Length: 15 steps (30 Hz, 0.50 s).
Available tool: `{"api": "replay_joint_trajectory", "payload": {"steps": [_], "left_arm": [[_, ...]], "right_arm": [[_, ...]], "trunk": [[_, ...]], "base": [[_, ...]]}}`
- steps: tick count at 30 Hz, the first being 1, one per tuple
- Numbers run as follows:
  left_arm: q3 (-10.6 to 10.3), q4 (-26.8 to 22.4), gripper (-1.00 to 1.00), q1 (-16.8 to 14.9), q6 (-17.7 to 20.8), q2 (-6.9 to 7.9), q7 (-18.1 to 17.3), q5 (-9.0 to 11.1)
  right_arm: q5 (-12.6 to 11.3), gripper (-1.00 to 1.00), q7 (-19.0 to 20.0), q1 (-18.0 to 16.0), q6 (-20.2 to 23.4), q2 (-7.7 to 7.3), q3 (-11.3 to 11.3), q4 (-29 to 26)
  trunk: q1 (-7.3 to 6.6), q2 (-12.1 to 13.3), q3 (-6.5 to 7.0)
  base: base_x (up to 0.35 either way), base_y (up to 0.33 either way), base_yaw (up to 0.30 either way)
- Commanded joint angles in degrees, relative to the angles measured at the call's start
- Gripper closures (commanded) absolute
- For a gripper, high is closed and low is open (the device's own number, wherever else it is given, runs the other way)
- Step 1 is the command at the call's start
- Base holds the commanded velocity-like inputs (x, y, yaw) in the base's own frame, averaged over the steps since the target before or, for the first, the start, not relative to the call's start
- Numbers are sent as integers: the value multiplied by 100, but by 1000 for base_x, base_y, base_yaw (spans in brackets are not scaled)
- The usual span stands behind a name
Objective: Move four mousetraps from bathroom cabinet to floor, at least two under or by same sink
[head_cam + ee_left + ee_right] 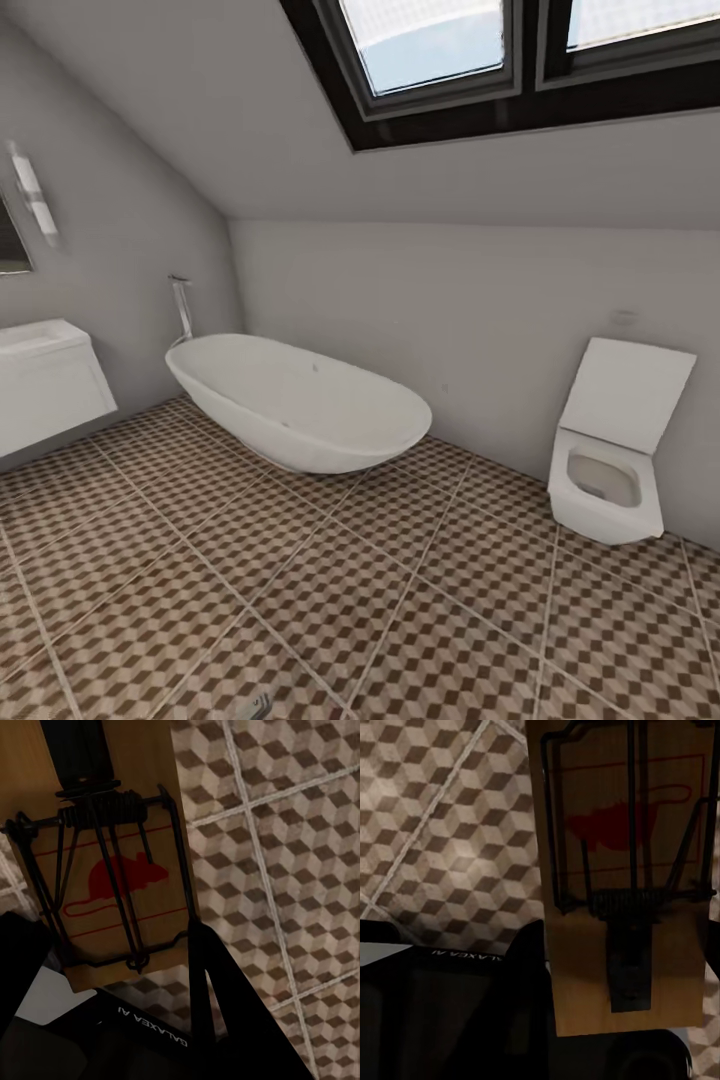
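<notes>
**Head view: bathroom ahead; one mousetrap held in each end effector**

Head view, general: bathroom floor [330,590] w/ brown-and-beige cube tiles and pale grout lines fills the lower half. Oval white bathtub [300,400] stands on the floor near the far wall, w/ a chrome standpipe tap [183,305] at its far end. White toilet [612,450], lid raised, stands against the far wall at the right-hand side. Sink [45,380], white, wall-hung, sits at the left edge, partly cut off by the frame. A dark-framed skylight [500,60] is set in the sloped ceiling.

Left wrist view: left end effector [82,757] is clenched on a mousetrap [112,870]. Tan board, dark wire spring and bar, red mouse print facing the camera. The trap's dark bait plate lies at the board's upper end. Board hangs above the tiled floor, not touching it. Dark robot body w/ "GALAXEA AI" lettering [154,1027] is below the trap.

Right wrist view: right end effector [630,975] is grasping a second mousetrap [622,870]. Same type: tan board, wire spring, red mouse print. The trap's dark bait plate lies on the board just beside the coil. Trap is held clear of the floor tiles; dark robot body is beside it.
</notes>
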Motion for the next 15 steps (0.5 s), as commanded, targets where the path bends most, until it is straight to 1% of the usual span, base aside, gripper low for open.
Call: {"api": "replay_joint_trajectory", "payload": {"steps": [1, 15], "left_arm": [[-48, 0, 100, -5, 2, -2, 23, 40], [-49, 0, 100, -5, 2, -2, 23, 40]], "right_arm": [[-58, 100, -22, -11, -54, -1, 48, -32], [-55, 100, -23, -10, -54, 1, 48, -41]], "trunk": [[0, -4, -6], [0, -4, -6]], "base": [[0, 0, 250], [0, 0, 283]]}}
